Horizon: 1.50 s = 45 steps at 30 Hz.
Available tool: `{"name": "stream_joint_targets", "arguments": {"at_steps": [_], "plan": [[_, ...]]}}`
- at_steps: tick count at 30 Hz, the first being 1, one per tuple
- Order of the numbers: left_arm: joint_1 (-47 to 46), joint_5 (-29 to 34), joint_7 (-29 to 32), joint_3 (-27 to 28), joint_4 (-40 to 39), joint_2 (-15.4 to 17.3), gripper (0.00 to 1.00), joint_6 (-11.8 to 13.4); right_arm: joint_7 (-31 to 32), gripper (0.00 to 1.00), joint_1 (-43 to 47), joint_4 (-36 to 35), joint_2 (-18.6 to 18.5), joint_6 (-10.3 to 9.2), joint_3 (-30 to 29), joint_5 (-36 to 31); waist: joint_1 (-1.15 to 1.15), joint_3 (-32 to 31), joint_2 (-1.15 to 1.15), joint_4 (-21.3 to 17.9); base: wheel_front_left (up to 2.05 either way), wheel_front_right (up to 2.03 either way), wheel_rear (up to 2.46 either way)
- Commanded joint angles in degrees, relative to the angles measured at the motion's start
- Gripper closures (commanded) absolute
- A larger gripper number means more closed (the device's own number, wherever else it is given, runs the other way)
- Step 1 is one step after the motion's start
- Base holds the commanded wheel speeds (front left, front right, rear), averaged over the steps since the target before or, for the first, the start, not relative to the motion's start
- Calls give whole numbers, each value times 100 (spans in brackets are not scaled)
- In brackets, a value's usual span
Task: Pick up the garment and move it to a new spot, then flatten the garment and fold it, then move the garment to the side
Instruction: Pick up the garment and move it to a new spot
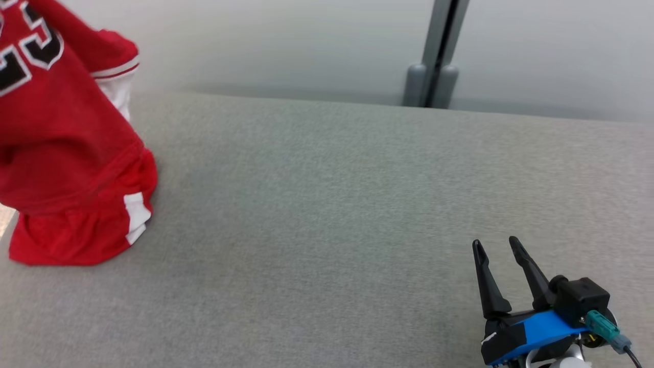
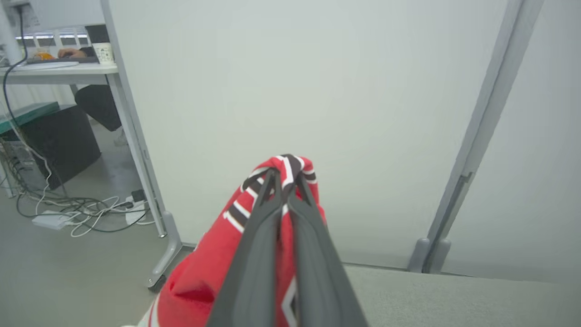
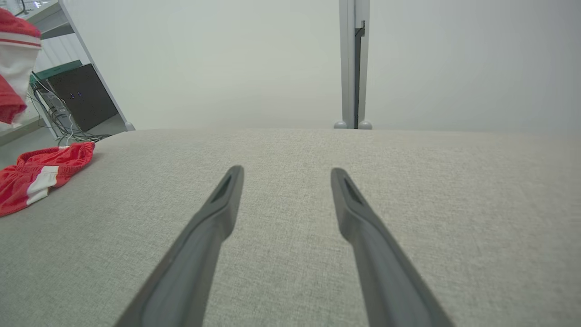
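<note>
Left gripper (image 2: 285, 181) pinches the soft, limp jersey (image 1: 66, 153), probably by its trimmed edge; right gripper (image 1: 494, 245) gapes empty.

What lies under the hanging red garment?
The grey table lies under it. Another red garment rests bunched on that surface. Whatever the bunched garment covers cannot be seen.

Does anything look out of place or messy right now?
Only the red clothes: the jersey dangles bunched from the left claw, shut on its striped trim, and another red garment lies crumpled on the grey table near the left edge. Nothing spilled or damaged.
</note>
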Motion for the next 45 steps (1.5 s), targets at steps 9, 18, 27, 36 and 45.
{"name": "stream_joint_targets", "arguments": {"at_steps": [9, 18, 27, 36, 45], "plan": [[-559, -119, 246, -544, -656, -567, 100, -187, -175, 0, 62, 238, -18, 1, 62, 194, 2, -362, 0, -889, 0, 0, 0], [-78, -282, 367, -1179, -891, -1032, 100, -339, -211, 0, -44, 227, -16, 1, 15, 169, 2, -206, 0, -1653, 0, 0, 0], [700, 102, -156, -2001, -155, -1442, 100, -431, -246, 0, -137, 222, -18, 1, 52, 243, 2, 19, 0, -2105, 0, 0, 0], [1607, 480, -1342, -2396, 1397, -2024, 53, -164, -275, 0, -111, 254, -17, 1, 31, 202, 2, 69, 0, -2188, 0, 0, 0], [2080, 402, -2343, -2358, 2227, -2622, 0, 154, -149, 0, -9, 193, -18, 1, 14, 105, 2, -118, 0, -1775, 0, 0, 0]]}}
